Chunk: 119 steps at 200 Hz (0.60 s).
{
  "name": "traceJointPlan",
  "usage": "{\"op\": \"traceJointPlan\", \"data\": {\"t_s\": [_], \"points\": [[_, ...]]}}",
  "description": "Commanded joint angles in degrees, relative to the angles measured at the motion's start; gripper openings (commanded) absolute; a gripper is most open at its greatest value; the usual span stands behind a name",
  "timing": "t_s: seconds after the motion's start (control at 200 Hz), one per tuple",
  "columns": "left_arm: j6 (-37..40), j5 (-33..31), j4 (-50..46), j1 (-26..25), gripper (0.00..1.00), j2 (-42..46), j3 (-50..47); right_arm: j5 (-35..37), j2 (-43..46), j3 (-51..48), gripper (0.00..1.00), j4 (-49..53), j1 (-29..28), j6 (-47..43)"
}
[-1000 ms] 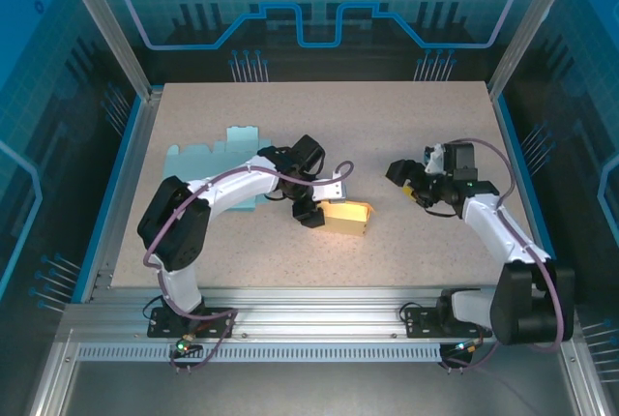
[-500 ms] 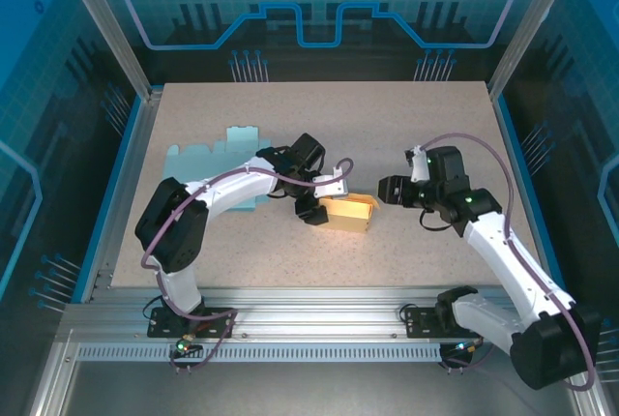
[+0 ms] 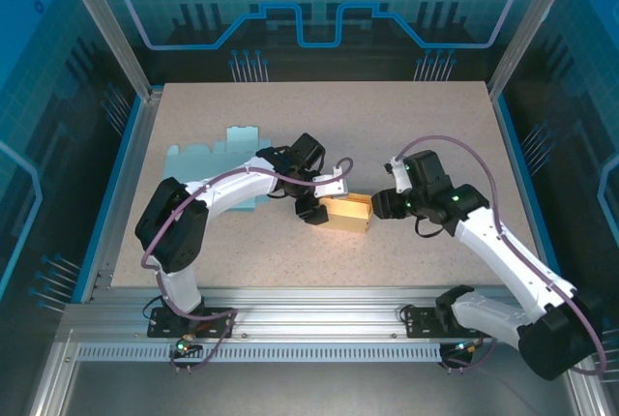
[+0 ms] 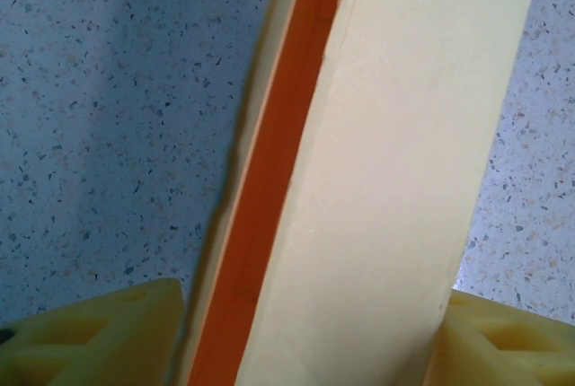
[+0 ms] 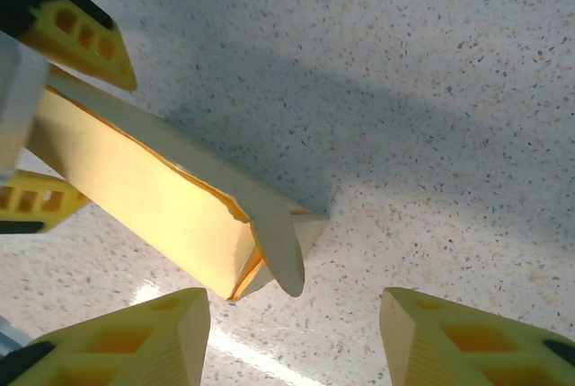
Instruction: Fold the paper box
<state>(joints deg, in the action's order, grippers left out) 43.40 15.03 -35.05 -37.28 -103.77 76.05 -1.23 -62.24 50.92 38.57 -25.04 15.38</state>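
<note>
The yellow paper box (image 3: pixel 350 213) lies mid-table on the speckled beige surface (image 3: pixel 290 116), clamped between the left gripper (image 3: pixel 321 201)'s fingers. The right gripper (image 5: pixel 295 328)'s fingers stand apart at its other end. Blue panels (image 3: pixel 319 10) wall the cell.

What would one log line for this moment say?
left gripper: shut on box | right gripper: open, facing box end | fold: unfinished
</note>
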Motion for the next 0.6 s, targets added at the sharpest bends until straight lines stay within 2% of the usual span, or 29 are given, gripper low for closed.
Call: {"op": "traceJointPlan", "data": {"t_s": [0.0, 0.35, 0.42, 0.59], "points": [[-0.5, 0.3, -0.8, 0.3, 0.66, 0.6, 1.3, 1.6, -2.6, 2.2, 0.49, 0.2, -1.7, -1.9], [-1.0, -0.5, -0.1, 0.4, 0.66, 0.1, 1.3, 3.9, -7.5, 4.9, 0.21, 0.8, -4.6, -0.3], [-1.2, -0.7, 0.0, 0.3, 0.65, -0.1, 1.4, 3.8, -7.9, 5.0, 0.21, 0.9, -4.7, 0.2], [-1.3, -0.8, 0.0, 0.3, 0.65, -0.6, 1.6, 5.9, -8.4, 4.6, 0.28, 1.7, -4.7, 1.4]]}}
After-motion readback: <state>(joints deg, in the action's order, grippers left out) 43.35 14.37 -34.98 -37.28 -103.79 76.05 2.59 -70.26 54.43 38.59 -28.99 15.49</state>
